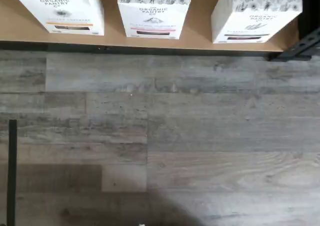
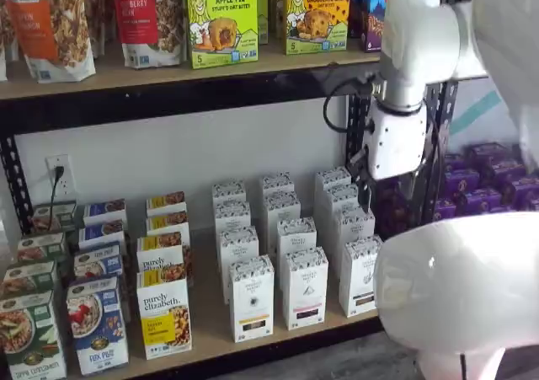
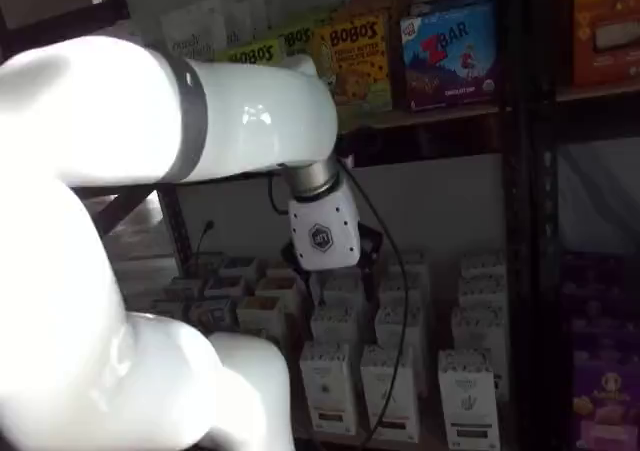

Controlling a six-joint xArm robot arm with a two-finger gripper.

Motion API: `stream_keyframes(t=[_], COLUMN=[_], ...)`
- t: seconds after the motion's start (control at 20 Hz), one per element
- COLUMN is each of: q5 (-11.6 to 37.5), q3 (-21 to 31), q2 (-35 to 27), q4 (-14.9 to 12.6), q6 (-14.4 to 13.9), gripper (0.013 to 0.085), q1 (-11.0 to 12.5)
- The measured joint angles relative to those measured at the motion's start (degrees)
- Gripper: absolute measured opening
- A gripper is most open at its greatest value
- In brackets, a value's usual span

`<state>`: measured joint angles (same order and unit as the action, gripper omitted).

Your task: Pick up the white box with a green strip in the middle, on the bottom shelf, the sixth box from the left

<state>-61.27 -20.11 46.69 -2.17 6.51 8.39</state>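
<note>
Both jaws stand spread wide apart with nothing held or touched, though the fingers themselves are hard to make out in either shelf view. One white arm point(image 2: 396, 136) hangs right of centre in a shelf view, above the cartons. Three cartons show in the wrist view on the bottom shelf point(image 1: 110, 15), above one grey plank floor point(image 1: 160, 136). Twelve such cartons, three files of four, show in a shelf view; the white box point(image 2: 360, 275) stands frontmost in the rightmost file, lower right of centre.
</note>
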Motion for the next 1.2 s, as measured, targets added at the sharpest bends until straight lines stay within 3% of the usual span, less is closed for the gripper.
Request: stream_keyframes(t=[0.35,0.55,0.65,0.8,1.05,1.1,1.2], q5=[13.2,19.2,24.8,31.4,40.2,41.2,43.8], q3=[4.5,4.5,4.6,3.1,-0.8,-1.4,-3.1], q2=[-7.6,-15.0,-19.7,-27.7,-39.1,-40.7,-44.3], q4=[0.4,2.1,3.9,4.0,-4.2,-3.5,1.8], q6=[0.5,2.4,4.3,4.8,-1.5,-0.8,4.3], gripper=[0.0850,0.0850,0.0850,0.0850,0.0850,0.0850,0.0850], q1=[0.6,1.3,1.7,2.0,3.1,3.2,3.2])
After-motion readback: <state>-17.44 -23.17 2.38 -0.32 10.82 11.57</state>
